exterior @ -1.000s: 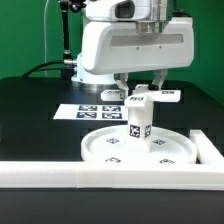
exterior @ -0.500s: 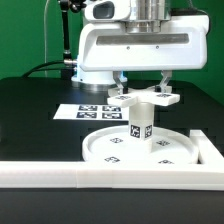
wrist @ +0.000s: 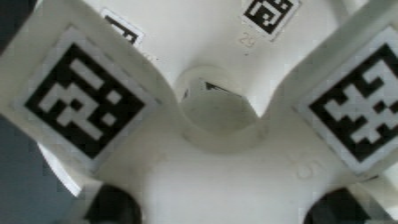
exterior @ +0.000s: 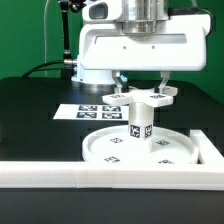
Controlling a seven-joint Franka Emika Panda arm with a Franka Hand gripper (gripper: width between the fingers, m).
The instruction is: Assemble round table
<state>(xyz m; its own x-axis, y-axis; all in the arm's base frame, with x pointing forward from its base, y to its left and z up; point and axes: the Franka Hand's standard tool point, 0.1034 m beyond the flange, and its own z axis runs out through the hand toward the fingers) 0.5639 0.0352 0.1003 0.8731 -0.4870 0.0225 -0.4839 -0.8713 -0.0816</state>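
I note the claw (exterior: 141,89) closed on the cross-shaped base (exterior: 139,97), held atop the upright leg (exterior: 139,126) on the round disc (exterior: 140,149) near the counter's front edge; any misalignment risks cross-threading or tipping the leg.

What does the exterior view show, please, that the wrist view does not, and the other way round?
Only the exterior view shows the whole round disc lying on the black table, the whole leg standing upright on it, the marker board behind, the white rail in front, and the gripper above the leg. Only the wrist view shows, close up, the notch between two arms of the cross-shaped base. Both show that base with its black-and-white tags; the exterior view places it at the leg's top.
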